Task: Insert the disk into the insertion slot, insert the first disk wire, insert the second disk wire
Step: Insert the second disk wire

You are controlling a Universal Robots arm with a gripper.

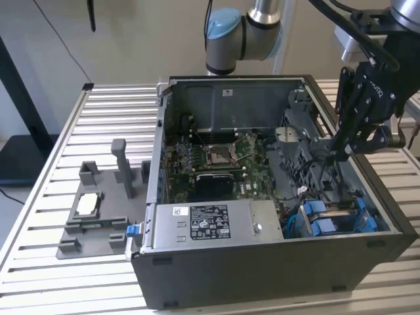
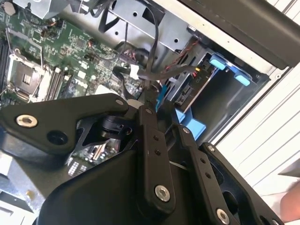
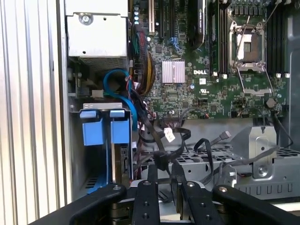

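My tool (image 3: 164,167) is down inside the open computer case (image 1: 262,275), over the tangle of cables beside the motherboard (image 3: 197,79). Its fingers (image 3: 152,180) are drawn close together and pinch a black wire (image 3: 161,158) at its plug end. In the second wrist view the same wire runs up from between the fingertips towards the grey metal bracket above. I cannot tell which of the two disk wires this one is. The disk (image 1: 321,221) sits in the insertion slot (image 3: 75,150), at the corner of the case on the exterior view's right, nearest that camera. Its blue carrier tabs stand side by side at the mouth of the cage, and in the first wrist view they lie just beside the bundle of blue and black cables. My tool hangs near the slot but apart from it, touching neither the disk nor the cage. The silver power-supply box (image 1: 210,223) lies next to the slot along the near wall of the case. The case rests on a slatted counter (image 1: 111,111), and a grey fixture (image 1: 98,210) stands on the counter at the exterior view's left.
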